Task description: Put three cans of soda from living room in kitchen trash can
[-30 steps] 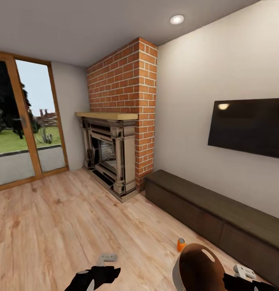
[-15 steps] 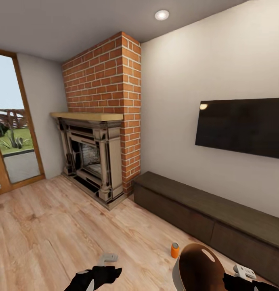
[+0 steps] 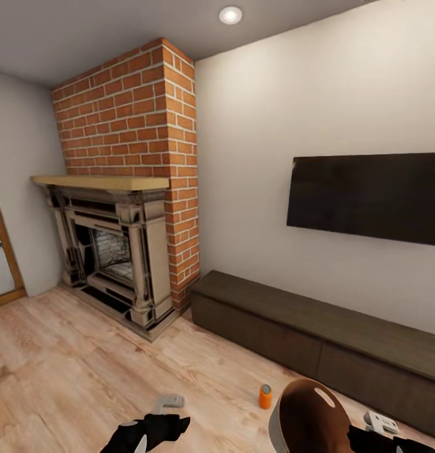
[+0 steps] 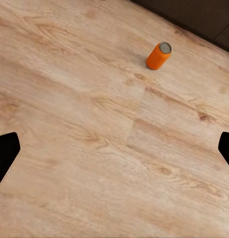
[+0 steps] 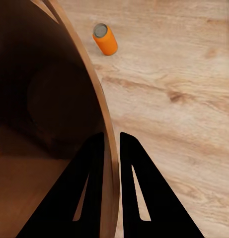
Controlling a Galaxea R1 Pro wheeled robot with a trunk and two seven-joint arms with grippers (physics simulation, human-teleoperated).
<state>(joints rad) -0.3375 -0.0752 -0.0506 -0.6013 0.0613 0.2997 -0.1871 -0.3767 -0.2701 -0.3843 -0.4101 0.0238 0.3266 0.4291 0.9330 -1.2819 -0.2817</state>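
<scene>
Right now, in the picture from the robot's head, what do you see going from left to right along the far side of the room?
Fireplace → brick chimney → long dark bench → black TV on the wall above it.

Open wood floor [image 3: 72, 371] across the lower left and centre of the head view, bare around the orange can [image 3: 265, 396] standing upright at lower centre. Hemmed in on the right by the long dark bench [image 3: 318, 333] along the wall, and at left centre by the brick fireplace [image 3: 116, 251]. Brown bin [image 3: 305, 418] at the bottom edge, just right of the can, pinched at its rim by the right gripper [image 5: 111, 144]. Left gripper [image 4: 114, 153] spread wide above bare boards, well apart from the can.
</scene>
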